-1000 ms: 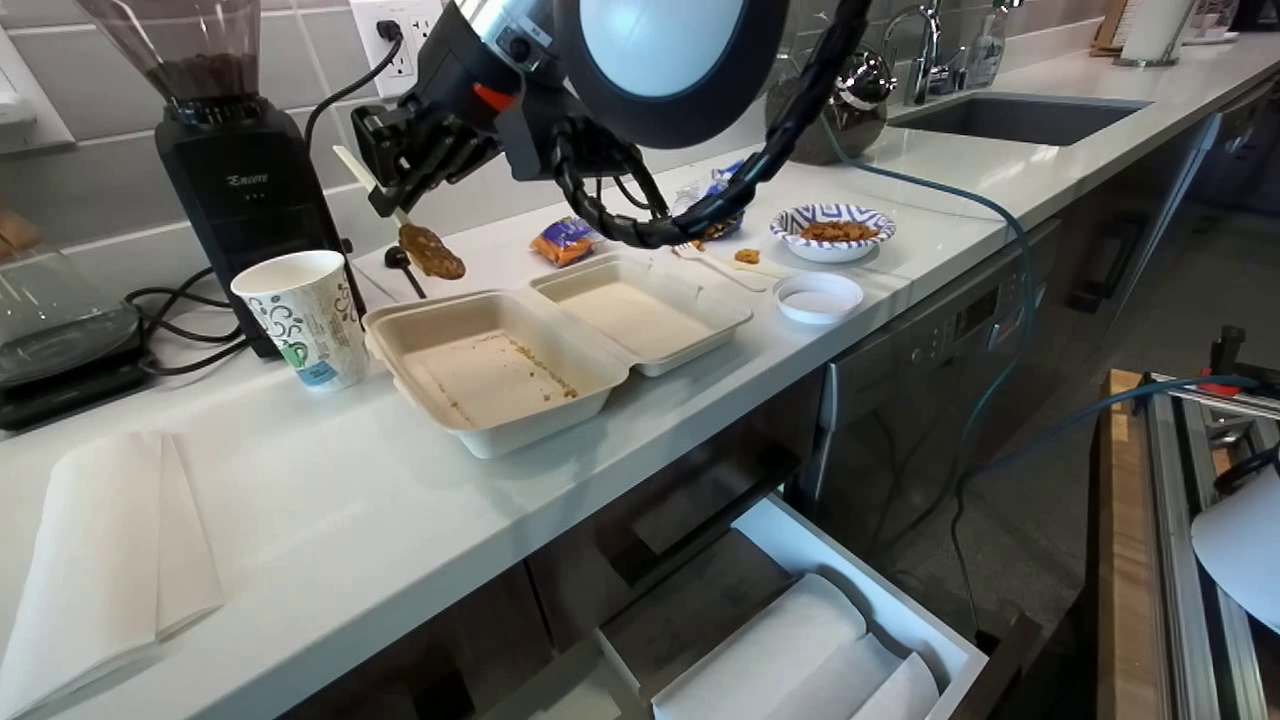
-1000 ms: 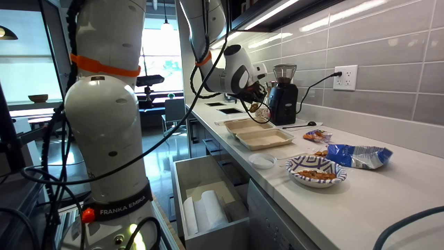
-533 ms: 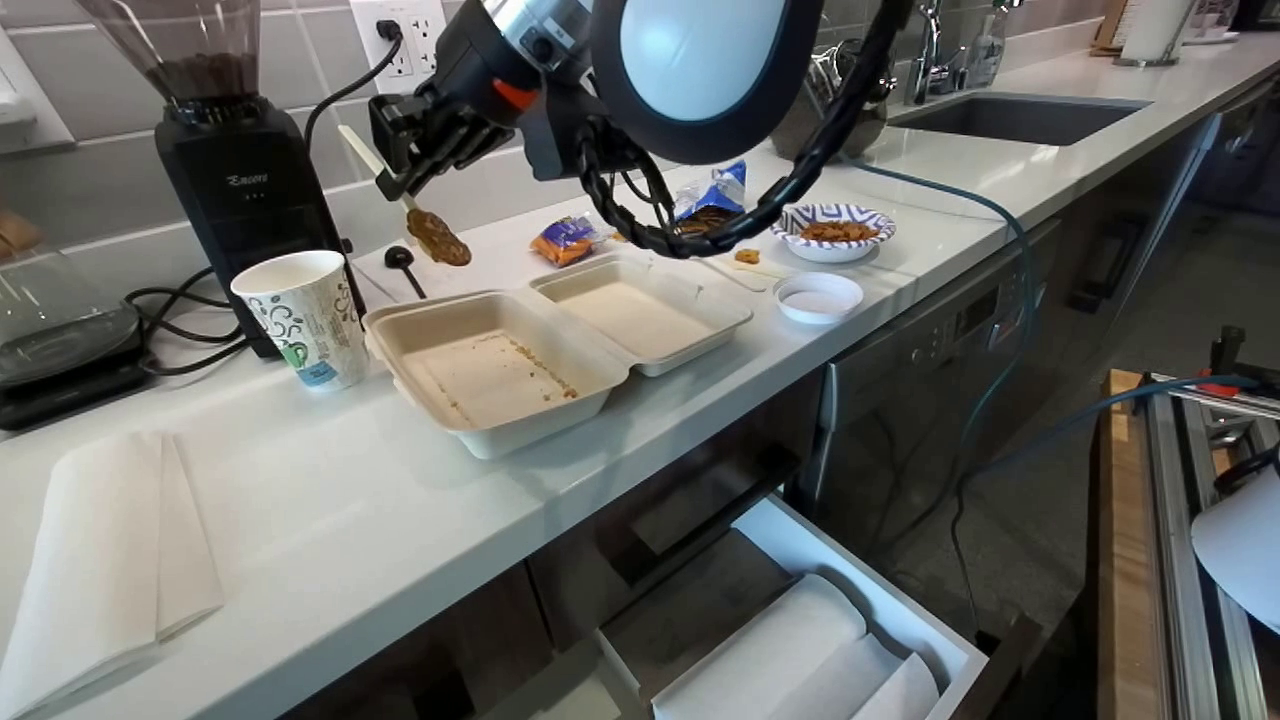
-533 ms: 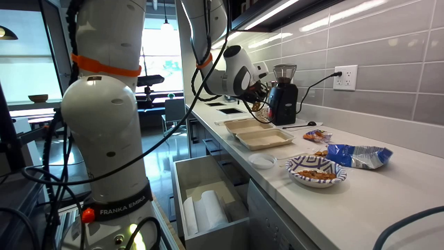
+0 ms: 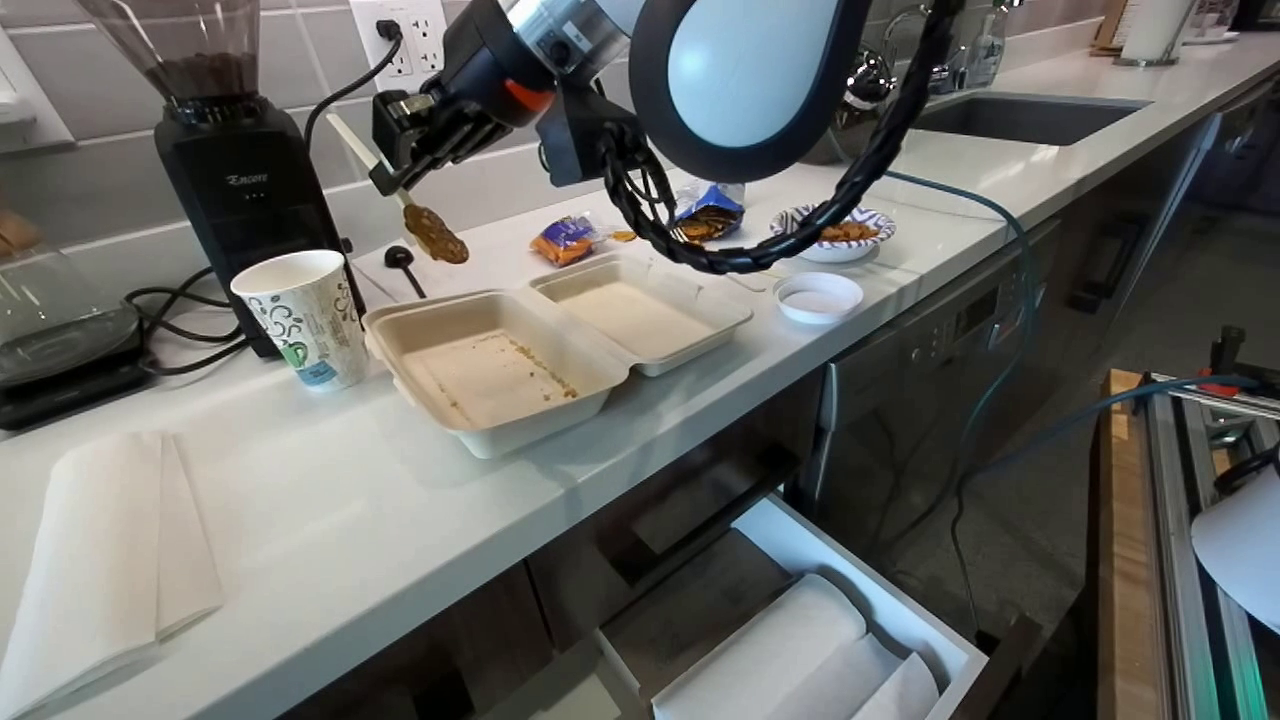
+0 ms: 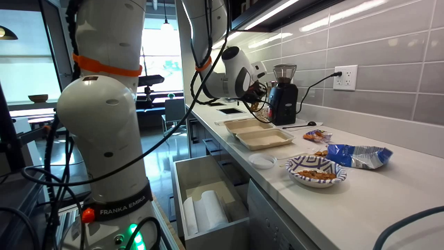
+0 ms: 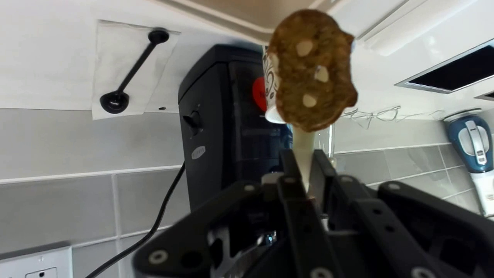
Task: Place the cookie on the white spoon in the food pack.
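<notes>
— What writing shows?

— In an exterior view, "Encore" stands in pale letters on the black coffee grinder (image 5: 240, 190). FRANKA EMIKA runs in white capitals on a dark band (image 6: 121, 205) low on the robot arm (image 6: 100, 135).

— Any other labels?

— In the wrist view the grinder bears a red sticker (image 7: 259, 93) and an oval badge (image 7: 198, 152), neither legible. Printing on the blue packet (image 6: 357, 157) is too small to read.

— Where is the cookie (image 7: 314, 69)?

— In the air, at the far end of the white spoon (image 7: 303, 143), whose head it hides in the wrist view. The end effector (image 7: 303, 164) is clamped on the spoon's handle, a finger to each side.

— And which way does the cookie point?

— In an exterior view its long axis slants down and to the right, roughly in line with the handle, the free end lowest. In the wrist view that axis runs nearly top to bottom, the cookie showing a brown face with three pale spots.

— The food pack (image 5: 575, 327)?

— Open on the counter (image 5: 330, 480) in both exterior views, its two halves side by side, with crumbs (image 5: 545, 370) in the deeper one. The cookie is apart from it and higher.
</notes>
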`<act>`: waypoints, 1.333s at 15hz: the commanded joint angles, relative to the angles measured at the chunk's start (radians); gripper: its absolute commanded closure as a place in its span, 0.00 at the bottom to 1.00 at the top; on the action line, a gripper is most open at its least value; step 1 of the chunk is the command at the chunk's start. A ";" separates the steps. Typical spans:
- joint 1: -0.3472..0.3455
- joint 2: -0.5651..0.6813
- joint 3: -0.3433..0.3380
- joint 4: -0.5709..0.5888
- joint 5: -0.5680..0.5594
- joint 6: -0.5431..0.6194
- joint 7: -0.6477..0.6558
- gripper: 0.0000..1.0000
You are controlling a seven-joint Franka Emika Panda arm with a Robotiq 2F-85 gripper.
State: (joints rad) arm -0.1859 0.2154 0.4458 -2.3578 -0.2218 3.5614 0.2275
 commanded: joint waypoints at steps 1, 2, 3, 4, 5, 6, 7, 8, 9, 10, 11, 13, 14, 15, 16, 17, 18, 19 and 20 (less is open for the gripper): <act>-0.026 -0.009 0.026 -0.015 -0.045 0.031 0.034 0.97; -0.016 -0.008 0.020 -0.010 -0.030 0.033 0.024 0.97; -0.006 -0.009 0.013 -0.006 -0.016 0.030 0.011 0.97; 0.006 -0.014 0.004 -0.004 0.002 0.024 -0.005 0.97; 0.002 -0.011 0.011 0.000 -0.009 0.022 0.001 0.97; -0.001 -0.011 0.015 0.003 -0.015 0.024 0.007 0.97; -0.007 -0.008 0.025 0.006 -0.030 0.024 0.019 0.97; 0.000 -0.012 0.021 0.006 -0.020 0.023 0.009 0.97; 0.031 -0.026 -0.009 0.004 0.037 0.011 -0.038 0.97; 0.053 -0.034 -0.028 0.004 0.073 0.000 -0.074 0.97; 0.127 -0.044 -0.106 0.008 0.076 -0.010 -0.076 0.97; 0.173 -0.047 -0.153 0.012 0.106 -0.008 -0.114 0.97; 0.170 -0.045 -0.140 0.013 0.162 -0.007 -0.167 0.97; 0.190 -0.045 -0.154 0.013 0.182 -0.007 -0.182 0.97; 0.204 -0.042 -0.162 0.016 0.213 -0.006 -0.211 0.97; 0.218 -0.041 -0.168 0.017 0.240 -0.005 -0.234 0.97; 0.230 -0.039 -0.173 0.017 0.262 -0.004 -0.254 0.97; 0.241 -0.037 -0.176 0.019 0.282 -0.006 -0.271 0.97; 0.252 -0.036 -0.181 0.020 0.303 -0.006 -0.288 0.97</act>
State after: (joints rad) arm 0.0182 0.1829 0.2905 -2.3403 0.0078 3.5755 0.0012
